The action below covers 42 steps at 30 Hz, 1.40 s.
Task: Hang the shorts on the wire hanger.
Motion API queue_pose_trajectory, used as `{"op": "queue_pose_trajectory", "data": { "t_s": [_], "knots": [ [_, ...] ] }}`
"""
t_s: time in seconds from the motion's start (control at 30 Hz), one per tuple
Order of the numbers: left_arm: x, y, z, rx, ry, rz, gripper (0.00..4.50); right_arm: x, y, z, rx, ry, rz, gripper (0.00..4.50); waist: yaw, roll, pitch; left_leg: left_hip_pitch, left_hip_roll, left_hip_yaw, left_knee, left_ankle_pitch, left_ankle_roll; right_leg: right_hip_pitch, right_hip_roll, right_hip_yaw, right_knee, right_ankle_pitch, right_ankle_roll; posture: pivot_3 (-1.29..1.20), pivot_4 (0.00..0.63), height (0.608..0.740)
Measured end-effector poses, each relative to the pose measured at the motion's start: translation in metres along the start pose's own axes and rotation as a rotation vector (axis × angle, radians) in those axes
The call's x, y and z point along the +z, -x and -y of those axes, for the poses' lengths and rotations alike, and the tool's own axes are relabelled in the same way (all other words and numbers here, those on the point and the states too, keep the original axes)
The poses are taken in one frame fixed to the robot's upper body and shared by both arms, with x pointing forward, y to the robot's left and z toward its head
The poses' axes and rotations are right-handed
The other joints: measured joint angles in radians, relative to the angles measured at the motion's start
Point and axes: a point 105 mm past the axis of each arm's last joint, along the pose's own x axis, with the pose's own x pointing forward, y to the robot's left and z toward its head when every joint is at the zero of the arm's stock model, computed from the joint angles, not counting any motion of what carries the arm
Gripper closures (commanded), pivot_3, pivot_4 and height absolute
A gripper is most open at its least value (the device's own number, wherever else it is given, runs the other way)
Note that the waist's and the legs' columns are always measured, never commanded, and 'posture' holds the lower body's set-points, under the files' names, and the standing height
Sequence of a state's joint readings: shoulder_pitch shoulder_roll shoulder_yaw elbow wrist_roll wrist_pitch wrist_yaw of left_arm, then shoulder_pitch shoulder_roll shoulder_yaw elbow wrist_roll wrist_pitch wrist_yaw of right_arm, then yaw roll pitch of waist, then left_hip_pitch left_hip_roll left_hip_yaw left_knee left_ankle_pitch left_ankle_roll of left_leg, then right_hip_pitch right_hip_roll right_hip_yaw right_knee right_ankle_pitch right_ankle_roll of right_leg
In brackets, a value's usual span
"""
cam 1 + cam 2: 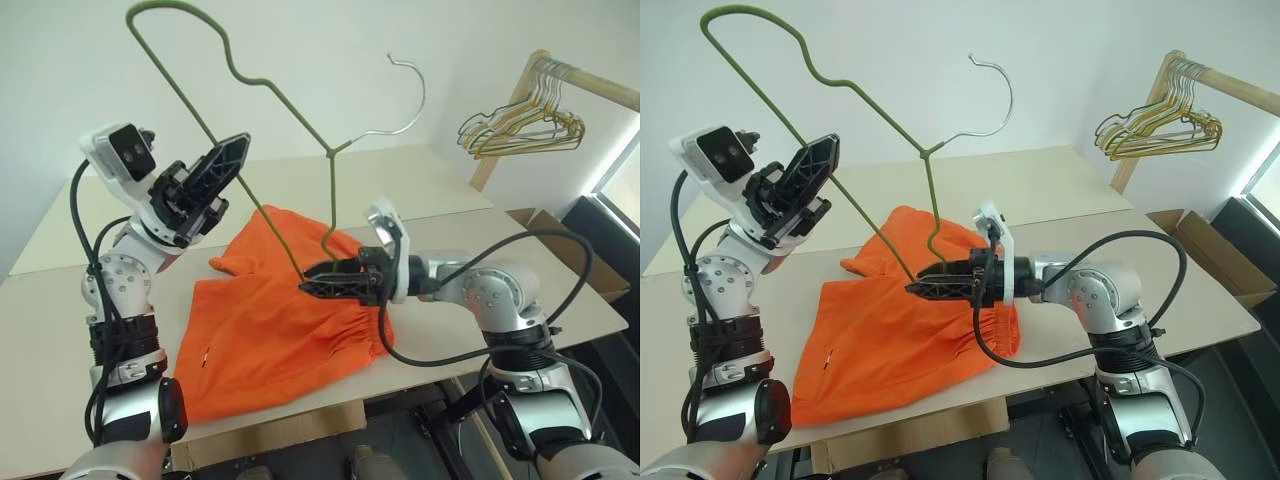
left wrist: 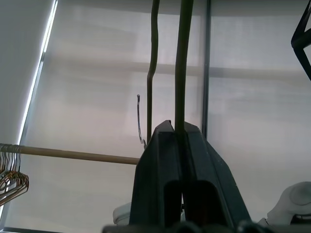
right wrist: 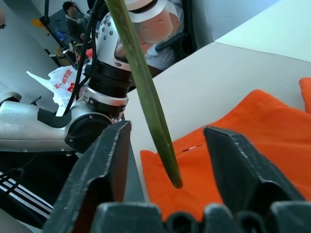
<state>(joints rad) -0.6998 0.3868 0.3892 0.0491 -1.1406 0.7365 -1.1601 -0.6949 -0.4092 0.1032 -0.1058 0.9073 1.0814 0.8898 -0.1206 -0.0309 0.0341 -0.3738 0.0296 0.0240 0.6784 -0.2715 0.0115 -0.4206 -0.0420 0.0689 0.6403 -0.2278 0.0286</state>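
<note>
1. Nearest me, the bright orange fabric shorts (image 1: pixel 265 335) lay spread flat on the pale bench (image 1: pixel 60 330), gathered elastic waistband toward my right arm, the soft cloth rumpled into folds near that band.
2. My right gripper (image 1: pixel 312 281) pointed level across the waistband. Its two black fingers (image 3: pixel 238 160) stood apart, with the lower corner of the hanger between them and touching neither; I judged they were not yet gripping anything.
3. The thin olive-green wire hanger (image 1: pixel 190 105) was a closed loop, its long straight side slanting down from my raised left arm to that corner just above the shorts.
4. My left gripper (image 1: pixel 232 150) was held up above the bench, its ribbed black fingers (image 2: pixel 165 170) pressed together and clamped on the hanger's wire.
5. As I read it, the task was at an early stage: hanger lifted and held, shorts not yet threaded on. What remained was to feed the wire through the shorts and lift them.
6. Farthest back, a bunch of gold and green wire hangers (image 1: pixel 525 125) hung from a wooden rail (image 1: pixel 590 85) by the white wall.
</note>
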Motion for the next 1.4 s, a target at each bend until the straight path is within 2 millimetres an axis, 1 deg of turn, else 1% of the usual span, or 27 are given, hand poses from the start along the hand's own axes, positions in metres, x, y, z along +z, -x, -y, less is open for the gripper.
{"op": "queue_pose_trajectory", "data": {
  "t_s": [0.07,0.13,0.2,0.3,0.4,0.53,0.6,0.67,0.73,0.77,0.8,0.83,0.87,0.93,0.97,1.0,1.07,1.1,1.2,1.23,1.3,1.37,1.4],
  "knots": [
    [0.000,0.000,0.000,0.001,0.000,0.001,4.50,-0.001,0.000,0.001,-0.006,-0.007,0.000,3.19,0.000,0.000,0.000,0.000,0.000,0.000,0.000,0.000,0.000,0.000,0.000,0.000,0.000,0.000,0.000,-0.06,0.000,0.740],
    [0.000,0.000,0.000,0.001,0.002,0.003,4.50,-0.001,0.000,0.002,-0.007,-0.008,0.000,3.95,-0.001,0.000,0.000,0.000,0.000,0.000,0.000,0.000,0.000,0.000,0.000,0.000,0.000,0.000,0.000,-0.07,0.000,0.740],
    [0.001,0.001,-0.003,0.019,-0.003,0.012,4.50,-0.001,-0.001,-0.002,0.013,0.000,-0.005,4.47,-0.002,0.000,0.000,0.000,0.000,0.000,0.000,0.000,0.000,0.000,0.000,0.000,0.000,0.000,0.000,-0.07,0.000,0.740],
    [-0.001,0.004,-0.008,0.055,-0.025,0.015,4.50,-0.001,-0.003,-0.004,0.023,0.007,-0.007,4.49,-0.002,0.000,0.000,0.000,0.000,0.000,0.000,0.000,0.000,0.000,0.000,0.000,0.000,0.000,0.000,-0.07,0.000,0.740],
    [-0.007,0.010,-0.013,0.109,-0.081,0.004,3.66,-0.002,-0.003,-0.002,0.008,0.005,-0.011,4.50,-0.001,0.000,0.000,0.000,0.000,0.000,0.000,0.000,0.000,0.000,0.000,0.000,0.000,0.000,0.000,-0.07,0.000,0.740],
    [-0.032,0.016,-0.017,0.133,-0.028,-0.075,2.30,0.000,-0.004,-0.001,0.001,0.005,0.005,4.50,-0.002,0.000,0.000,0.000,0.000,0.001,0.000,0.000,0.000,0.000,0.000,0.000,0.000,0.000,0.000,-0.07,0.000,0.740],
    [-0.041,0.017,-0.021,0.164,-0.025,-0.141,1.62,0.005,-0.001,0.000,-0.015,0.003,0.035,4.50,-0.002,0.000,0.000,0.000,0.000,0.001,0.000,0.000,0.000,0.000,0.000,0.000,0.000,0.000,0.000,-0.08,0.000,0.740],
    [-0.051,0.023,-0.030,0.229,-0.046,-0.236,1.00,0.010,0.005,0.000,-0.040,-0.004,0.072,4.50,-0.002,0.000,0.000,0.000,0.000,0.000,0.000,0.000,0.000,0.000,0.000,0.000,0.000,0.000,0.000,-0.08,0.000,0.740],
    [-0.068,0.040,-0.038,0.309,-0.089,-0.396,0.35,0.012,0.018,0.001,-0.077,-0.026,0.110,4.50,-0.002,0.000,0.000,0.000,0.000,0.001,0.000,0.000,0.000,0.000,0.000,0.000,0.000,0.000,0.000,-0.09,0.000,0.740],
    [-0.077,0.052,-0.042,0.349,-0.100,-0.470,0.02,0.008,0.030,0.003,-0.109,-0.050,0.118,4.50,0.000,0.000,0.000,0.000,0.000,0.002,0.000,0.000,0.000,0.000,0.000,0.000,-0.001,0.000,0.000,-0.09,0.000,0.740],
    [-0.081,0.061,-0.044,0.378,-0.101,-0.506,0.02,0.004,0.038,0.005,-0.143,-0.069,0.117,4.50,0.000,0.000,0.000,0.000,0.000,0.003,0.000,0.000,0.000,0.000,0.000,0.000,-0.001,0.000,0.000,-0.09,0.000,0.740],
    [-0.085,0.070,-0.046,0.404,-0.098,-0.535,0.02,-0.004,0.051,0.007,-0.183,-0.103,0.110,4.50,0.002,0.000,0.000,-0.002,0.000,0.003,0.000,0.000,0.000,-0.001,0.000,-0.001,-0.001,0.000,0.000,-0.10,0.000,0.740],
    [-0.086,0.077,-0.047,0.420,-0.097,-0.548,0.02,-0.015,0.068,0.008,-0.236,-0.148,0.095,4.50,0.006,0.000,0.000,-0.005,0.000,0.004,0.000,0.000,0.000,-0.002,-0.001,-0.002,-0.002,0.000,0.000,-0.10,0.000,0.740],
    [-0.081,0.083,-0.046,0.428,-0.141,-0.593,0.02,-0.033,0.094,0.010,-0.326,-0.220,0.057,4.50,0.007,0.000,0.000,-0.006,0.000,0.005,0.000,0.000,0.000,-0.003,-0.001,-0.002,-0.003,0.000,0.000,-0.11,0.000,0.740],
    [-0.079,0.085,-0.045,0.420,-0.178,-0.642,0.02,-0.044,0.109,0.007,-0.376,-0.252,0.027,4.50,0.009,0.000,0.000,-0.006,0.000,0.005,0.000,-0.001,0.001,-0.003,-0.001,-0.002,-0.004,0.000,0.000,-0.12,0.000,0.740],
    [-0.078,0.087,-0.044,0.411,-0.203,-0.683,0.02,-0.051,0.120,0.006,-0.410,-0.279,0.006,4.50,0.009,0.000,0.000,-0.005,0.000,0.006,0.000,-0.001,0.002,-0.002,-0.001,-0.002,-0.005,0.000,0.000,-0.12,0.000,0.740],
    [-0.083,0.089,-0.033,0.330,-0.254,-0.819,0.02,-0.073,0.148,-0.006,-0.476,-0.349,-0.062,4.50,0.009,0.001,0.000,-0.005,0.000,0.006,-0.001,-0.002,0.003,-0.001,0.000,-0.002,-0.007,0.000,0.000,-0.13,0.000,0.740],
    [-0.086,0.090,-0.028,0.294,-0.268,-0.869,0.02,-0.080,0.158,-0.011,-0.497,-0.380,-0.077,4.50,0.009,0.001,0.000,-0.005,0.000,0.007,-0.001,-0.002,0.004,-0.001,0.000,-0.001,-0.008,-0.001,0.000,-0.14,0.000,0.740],
    [-0.099,0.093,-0.019,0.189,-0.326,-1.024,0.02,-0.101,0.179,-0.027,-0.520,-0.467,-0.134,4.50,0.003,0.001,0.000,-0.004,0.000,0.008,0.000,-0.002,0.004,0.001,-0.001,0.000,-0.009,-0.001,0.002,-0.14,0.000,0.740],
    [-0.103,0.094,-0.017,0.158,-0.350,-1.084,0.02,-0.110,0.187,-0.033,-0.535,-0.515,-0.170,4.50,0.002,0.001,0.000,-0.003,0.000,0.009,0.000,-0.002,0.004,0.002,-0.001,0.000,-0.009,-0.003,0.005,-0.15,0.000,0.740],
    [-0.107,0.100,-0.015,0.118,-0.385,-1.169,0.02,-0.120,0.201,-0.037,-0.559,-0.597,-0.189,4.50,-0.004,0.001,0.000,0.000,0.001,0.011,0.001,-0.002,0.004,0.003,0.000,0.002,-0.009,-0.004,0.008,-0.15,0.000,0.740],
    [-0.110,0.100,-0.011,0.063,-0.401,-1.203,0.02,-0.126,0.210,-0.040,-0.560,-0.673,-0.186,4.50,-0.010,0.001,0.000,0.002,0.001,0.013,0.001,-0.002,0.004,0.007,0.001,0.004,-0.009,-0.003,0.008,-0.16,0.000,0.740],
    [-0.111,0.099,-0.008,0.030,-0.405,-1.209,0.02,-0.132,0.213,-0.044,-0.558,-0.720,-0.203,4.50,-0.011,0.001,0.000,0.004,0.001,0.013,0.000,-0.002,0.004,0.010,0.001,0.004,-0.009,-0.004,0.008,-0.16,0.000,0.740]
  ]
}}
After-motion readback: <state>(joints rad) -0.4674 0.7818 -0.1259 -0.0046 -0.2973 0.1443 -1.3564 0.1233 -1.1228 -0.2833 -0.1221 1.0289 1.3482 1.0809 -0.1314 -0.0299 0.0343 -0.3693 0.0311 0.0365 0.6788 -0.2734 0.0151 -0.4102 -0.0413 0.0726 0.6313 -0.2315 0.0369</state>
